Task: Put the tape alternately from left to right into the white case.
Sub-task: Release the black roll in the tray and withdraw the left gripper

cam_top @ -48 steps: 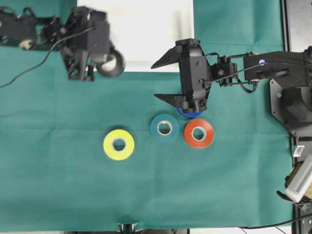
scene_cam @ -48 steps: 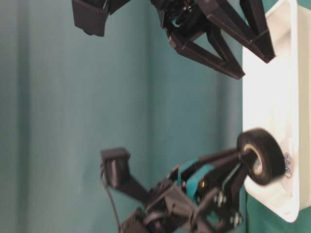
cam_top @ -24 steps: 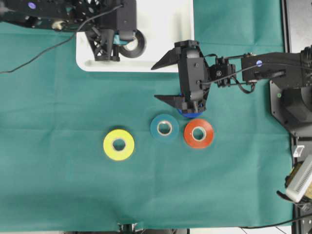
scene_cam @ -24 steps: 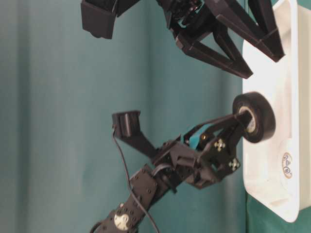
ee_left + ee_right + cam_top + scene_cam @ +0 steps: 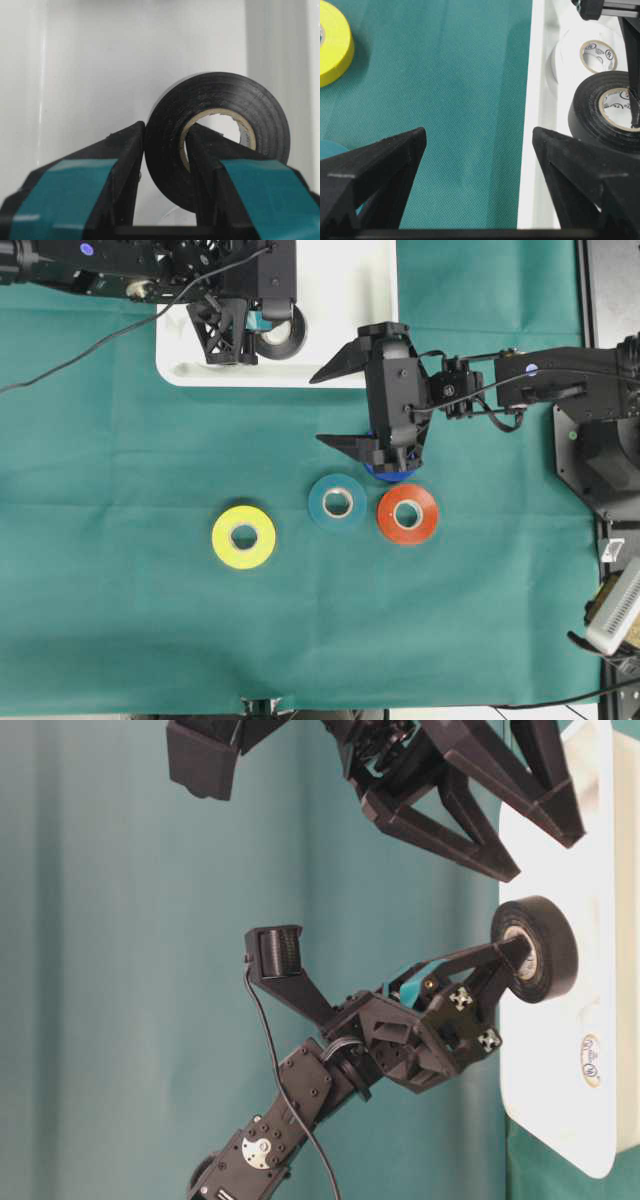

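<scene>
My left gripper [image 5: 262, 332] is shut on the black tape [image 5: 283, 333], one finger through its core and one outside [image 5: 165, 129]. The roll [image 5: 220, 92] hangs tilted over the floor of the white case [image 5: 340, 310]; whether it touches the floor I cannot tell. A white tape [image 5: 592, 52] lies flat in the case beside the black one [image 5: 592, 117]. My right gripper [image 5: 330, 408] stands open above the cloth just in front of the case rim [image 5: 535, 100], nothing between its fingers [image 5: 479, 132]. Blue tape [image 5: 392, 474] peeks out under it. Teal [image 5: 337, 502], orange-red [image 5: 407, 514] and yellow [image 5: 244, 537] tapes lie on the cloth.
A green cloth [image 5: 120, 620] covers the table. The right arm's base [image 5: 600, 440] stands at the right edge, with a pale box [image 5: 615, 610] below it. The left arm's cable [image 5: 90, 345] trails over the cloth at the far left.
My left gripper carried the black tape from the case's front-left corner over the rim into the case, then settled lower. The right gripper stayed open and almost still.
</scene>
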Motion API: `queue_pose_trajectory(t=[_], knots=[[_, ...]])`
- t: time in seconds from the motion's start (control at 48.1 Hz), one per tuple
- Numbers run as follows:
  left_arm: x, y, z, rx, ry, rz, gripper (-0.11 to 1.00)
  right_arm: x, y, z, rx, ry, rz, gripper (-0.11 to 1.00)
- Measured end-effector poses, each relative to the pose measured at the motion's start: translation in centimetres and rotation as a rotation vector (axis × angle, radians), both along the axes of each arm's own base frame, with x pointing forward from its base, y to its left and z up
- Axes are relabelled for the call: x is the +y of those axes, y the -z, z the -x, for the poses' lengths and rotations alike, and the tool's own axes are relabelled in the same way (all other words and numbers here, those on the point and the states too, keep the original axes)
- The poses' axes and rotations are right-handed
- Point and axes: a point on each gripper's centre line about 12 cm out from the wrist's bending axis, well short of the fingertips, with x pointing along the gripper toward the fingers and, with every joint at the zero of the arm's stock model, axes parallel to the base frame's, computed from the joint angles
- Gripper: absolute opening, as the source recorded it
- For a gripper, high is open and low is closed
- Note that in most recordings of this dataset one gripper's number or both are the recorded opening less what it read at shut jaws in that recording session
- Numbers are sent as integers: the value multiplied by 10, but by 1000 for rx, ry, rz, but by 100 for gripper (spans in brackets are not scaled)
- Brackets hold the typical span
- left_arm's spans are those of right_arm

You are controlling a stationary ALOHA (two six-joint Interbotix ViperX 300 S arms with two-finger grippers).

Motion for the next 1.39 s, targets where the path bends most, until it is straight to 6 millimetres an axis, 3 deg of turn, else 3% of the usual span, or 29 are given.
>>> queue_pose_trajectory(t=[0.187, 0.291, 0.769, 0.915, 1.393], knots=[[1, 0, 0, 0, -2, -1, 82, -1, 0, 0, 0, 3, -1, 70], [1, 0, 1, 3, -2, 0, 98, 0, 1, 0, 2, 0, 0, 70], [0, 1, 5, 10, -3, 3, 99, 0, 0, 0, 0, 2, -2, 70], [-5, -8, 18, 4, -1, 2, 99, 0, 0, 0, 0, 1, -1, 70], [-70, -23, 62, -23, 76, 51, 98, 0, 0, 0, 1, 2, -2, 70]])
